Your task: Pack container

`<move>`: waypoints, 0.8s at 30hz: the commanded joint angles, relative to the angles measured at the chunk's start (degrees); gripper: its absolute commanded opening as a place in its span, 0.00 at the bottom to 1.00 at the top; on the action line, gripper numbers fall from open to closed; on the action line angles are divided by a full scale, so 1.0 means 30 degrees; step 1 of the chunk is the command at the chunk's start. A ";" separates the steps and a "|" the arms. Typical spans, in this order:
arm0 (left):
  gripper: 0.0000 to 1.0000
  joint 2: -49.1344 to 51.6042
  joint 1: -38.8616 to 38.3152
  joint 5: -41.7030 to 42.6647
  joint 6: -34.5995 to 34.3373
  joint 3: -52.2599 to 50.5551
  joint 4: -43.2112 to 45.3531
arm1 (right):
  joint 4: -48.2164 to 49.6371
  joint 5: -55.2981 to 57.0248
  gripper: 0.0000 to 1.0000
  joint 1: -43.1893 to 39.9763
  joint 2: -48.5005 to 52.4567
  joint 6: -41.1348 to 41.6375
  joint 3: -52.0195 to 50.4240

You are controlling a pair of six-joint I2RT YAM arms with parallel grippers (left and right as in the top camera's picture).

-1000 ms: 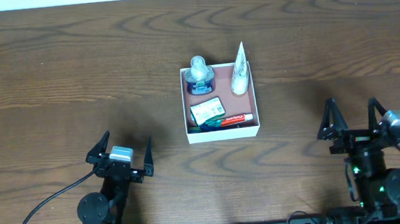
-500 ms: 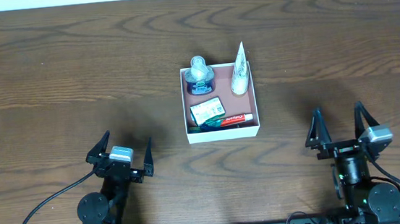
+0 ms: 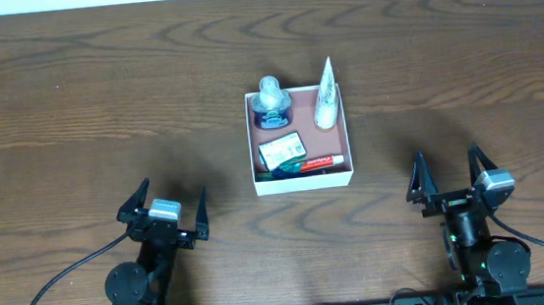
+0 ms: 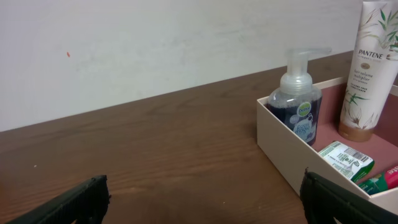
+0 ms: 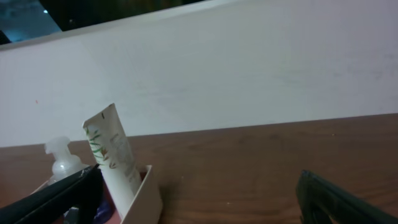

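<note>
Shallow square cardboard container [image 3: 304,181], white walls, pink-brown floor, sits on dark wooden table [image 3: 99,89]. Inside it: clear pump bottle of dark blue soap [image 3: 271,101] in far-left corner, upright white tube [image 3: 324,97] in far-right corner, green-and-white packet [image 3: 282,151] and red toothpaste tube [image 3: 308,164] along near wall. Left gripper [image 3: 170,197] spread wide, empty, well apart on container's near-left; right gripper [image 3: 444,170] likewise spread, empty, near-right.
</note>
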 commanded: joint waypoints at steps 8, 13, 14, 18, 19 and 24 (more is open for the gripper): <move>0.98 -0.0095 0.0131 -0.0007 -0.0087 -0.0342 -0.0685 | -0.3796 0.0408 0.99 0.0146 -0.0182 -0.0852 -0.0044; 0.98 -0.0095 0.0131 -0.0007 -0.0087 -0.0342 -0.0685 | -0.3767 0.0503 0.99 0.0138 -0.0182 -0.1843 -0.0044; 0.98 -0.0095 0.0131 -0.0007 -0.0087 -0.0342 -0.0685 | -0.3767 0.0459 0.99 0.0138 -0.0182 -0.1829 -0.0044; 0.98 -0.0095 0.0131 -0.0007 -0.0087 -0.0342 -0.0685 | -0.3738 0.0357 0.99 0.0138 -0.0182 -0.1821 -0.0044; 0.98 -0.0095 0.0131 -0.0007 -0.0087 -0.0342 -0.0685 | -0.3738 0.0357 0.99 0.0138 -0.0182 -0.1821 -0.0044; 0.98 -0.0095 0.0131 -0.0007 -0.0087 -0.0342 -0.0685 | -0.3738 0.0357 0.99 0.0138 -0.0182 -0.1821 -0.0044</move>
